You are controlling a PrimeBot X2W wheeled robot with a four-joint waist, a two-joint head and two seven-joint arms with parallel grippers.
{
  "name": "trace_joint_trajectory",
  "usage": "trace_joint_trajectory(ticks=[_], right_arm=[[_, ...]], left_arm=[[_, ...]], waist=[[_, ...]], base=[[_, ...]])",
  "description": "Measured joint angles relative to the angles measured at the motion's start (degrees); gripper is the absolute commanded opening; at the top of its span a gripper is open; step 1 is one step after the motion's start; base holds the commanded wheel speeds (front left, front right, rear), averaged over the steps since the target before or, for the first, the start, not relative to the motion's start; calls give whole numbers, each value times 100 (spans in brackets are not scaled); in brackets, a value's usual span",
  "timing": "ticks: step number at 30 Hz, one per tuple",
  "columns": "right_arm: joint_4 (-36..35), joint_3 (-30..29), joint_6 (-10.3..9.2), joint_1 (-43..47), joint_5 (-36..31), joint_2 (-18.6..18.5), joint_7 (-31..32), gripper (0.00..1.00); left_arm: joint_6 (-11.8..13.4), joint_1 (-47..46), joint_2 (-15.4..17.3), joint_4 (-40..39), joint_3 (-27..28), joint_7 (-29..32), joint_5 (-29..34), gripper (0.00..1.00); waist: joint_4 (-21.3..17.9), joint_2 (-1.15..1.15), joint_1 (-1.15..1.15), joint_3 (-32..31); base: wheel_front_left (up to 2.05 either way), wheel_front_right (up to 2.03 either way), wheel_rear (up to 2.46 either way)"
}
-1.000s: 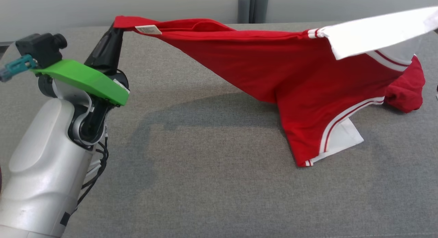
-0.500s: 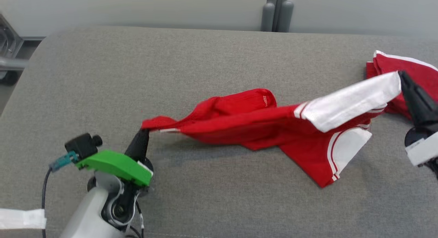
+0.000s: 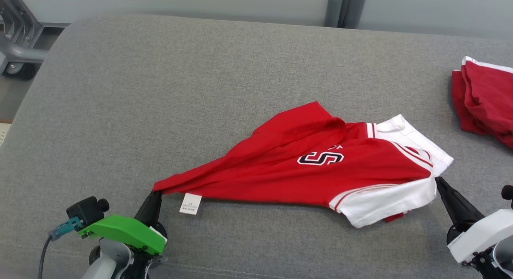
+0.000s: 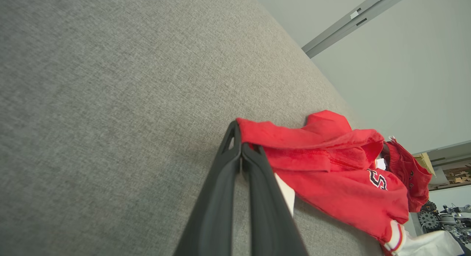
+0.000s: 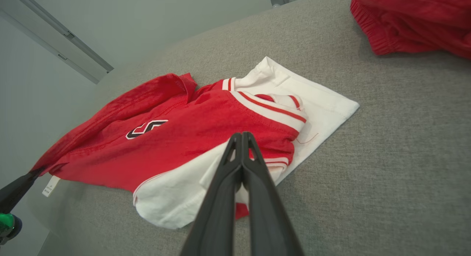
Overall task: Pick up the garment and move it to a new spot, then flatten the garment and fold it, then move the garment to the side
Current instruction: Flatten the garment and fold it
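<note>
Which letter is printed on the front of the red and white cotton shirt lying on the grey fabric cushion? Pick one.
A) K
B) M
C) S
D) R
C: the head view shows a black, white-edged S on the chest of the red and white cotton shirt.

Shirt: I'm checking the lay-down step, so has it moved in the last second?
Yes. The shirt hung stretched above the grey cushion; now it lies down on it, further left of the red pile.
</note>
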Motion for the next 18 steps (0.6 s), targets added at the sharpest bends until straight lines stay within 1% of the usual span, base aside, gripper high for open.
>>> trace_joint_trajectory(ticks=[4, 6, 8, 11, 14, 16, 18], right_arm=[[-86, -344, 0, -35, 126, 156, -293, 0], [-146, -454, 1, -77, 157, 163, -334, 0], [-308, -681, 19, -274, 166, 136, -388, 0], [-642, -985, 125, -703, 131, -81, -430, 0], [-966, -1308, 252, -1119, 34, -399, -434, 0], [-1183, -1547, 299, -1342, 14, -579, -459, 0], [-1393, -1761, 346, -1490, -1, -737, -482, 0]], left_arm=[[-11, 103, 137, -172, 26, 1, -11, 0], [-37, 103, 145, -240, 43, 4, -54, 0], [-75, 102, 163, -449, 54, 51, -110, 0], [-131, 62, 298, -831, 41, 164, -143, 0], [-162, -182, 570, -1223, 27, 274, -74, 0], [-162, -416, 803, -1519, 40, 365, 53, 0], [-162, -553, 961, -1852, 171, 416, 51, 0]], waist=[[-84, 0, 0, 17], [-109, 0, 0, 14], [-158, 0, 0, -6], [-221, 0, 0, -75], [-273, 0, 0, -191], [-303, 0, 0, -289], [-330, 0, 0, -397]], base=[[0, 0, 0], [0, 0, 0], [0, 0, 0], [0, 0, 0], [0, 0, 0], [0, 0, 0], [0, 0, 0]])
